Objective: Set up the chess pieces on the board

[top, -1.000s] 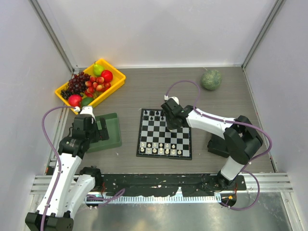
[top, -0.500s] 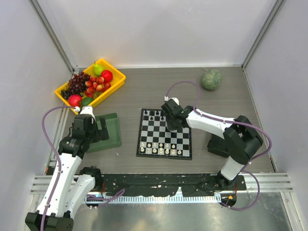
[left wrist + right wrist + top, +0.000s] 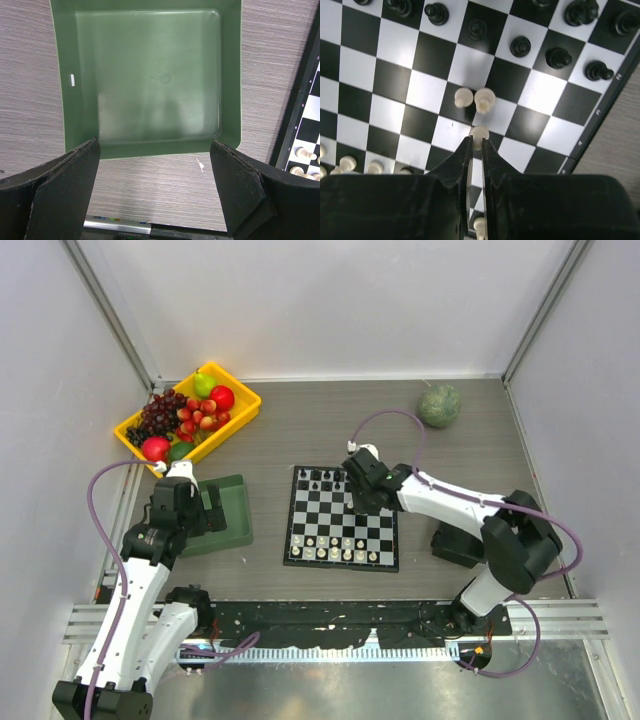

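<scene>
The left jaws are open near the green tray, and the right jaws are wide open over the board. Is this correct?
Not quite. The right wrist view shows the right jaws nearly shut, pinching a cream piece over the board. The left jaws are open near the tray.

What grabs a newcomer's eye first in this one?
The chessboard mid-table, where the right gripper is closed on a cream-white chess piece near two other cream pieces, with black pieces along the far rows. Next, the bright yellow bin of fruit at the far left, and the left gripper hanging open over the green tray.
</scene>
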`<action>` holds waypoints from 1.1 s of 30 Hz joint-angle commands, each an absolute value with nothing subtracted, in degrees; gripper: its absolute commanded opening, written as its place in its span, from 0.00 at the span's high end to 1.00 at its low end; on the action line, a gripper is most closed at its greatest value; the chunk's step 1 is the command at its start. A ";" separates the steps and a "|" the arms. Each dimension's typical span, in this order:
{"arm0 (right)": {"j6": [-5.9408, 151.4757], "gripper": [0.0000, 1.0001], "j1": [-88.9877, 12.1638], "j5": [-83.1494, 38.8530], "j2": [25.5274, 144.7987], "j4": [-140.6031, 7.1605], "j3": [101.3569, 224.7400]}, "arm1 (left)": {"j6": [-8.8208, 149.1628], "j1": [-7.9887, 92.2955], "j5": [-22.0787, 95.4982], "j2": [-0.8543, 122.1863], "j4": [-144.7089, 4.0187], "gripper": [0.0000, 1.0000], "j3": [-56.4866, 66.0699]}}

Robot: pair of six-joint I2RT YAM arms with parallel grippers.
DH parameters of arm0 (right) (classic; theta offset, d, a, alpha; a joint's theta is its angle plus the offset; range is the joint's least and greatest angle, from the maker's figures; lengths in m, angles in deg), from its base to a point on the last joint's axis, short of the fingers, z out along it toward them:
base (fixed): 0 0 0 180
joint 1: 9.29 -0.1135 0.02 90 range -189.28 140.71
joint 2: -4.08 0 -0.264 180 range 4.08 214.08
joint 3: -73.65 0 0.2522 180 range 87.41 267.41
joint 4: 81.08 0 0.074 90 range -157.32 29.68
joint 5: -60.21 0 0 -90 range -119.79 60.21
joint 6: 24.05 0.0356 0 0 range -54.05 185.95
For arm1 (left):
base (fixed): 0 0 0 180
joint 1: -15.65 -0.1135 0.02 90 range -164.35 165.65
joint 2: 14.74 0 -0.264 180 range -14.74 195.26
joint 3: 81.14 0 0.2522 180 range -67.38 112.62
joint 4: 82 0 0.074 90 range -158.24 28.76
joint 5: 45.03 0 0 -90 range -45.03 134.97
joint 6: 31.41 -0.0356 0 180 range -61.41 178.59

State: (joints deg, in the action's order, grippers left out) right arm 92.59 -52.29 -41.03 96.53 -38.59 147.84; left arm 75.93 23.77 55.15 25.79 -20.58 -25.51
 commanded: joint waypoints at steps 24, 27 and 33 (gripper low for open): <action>97.33 0.88 -56.48 -38.58 78.00 -35.33 133.47 | 75.73 23.56 54.55 25.51 -20.78 0.01 -23.34; 97.51 0.88 -57.09 -39.02 78.78 -34.98 133.47 | 75.73 23.56 54.55 25.51 -20.78 0.01 -23.34; 97.77 0.88 -57.80 -40.60 78.97 -33.48 133.29 | 75.64 23.56 54.38 25.51 -20.69 0.01 -23.26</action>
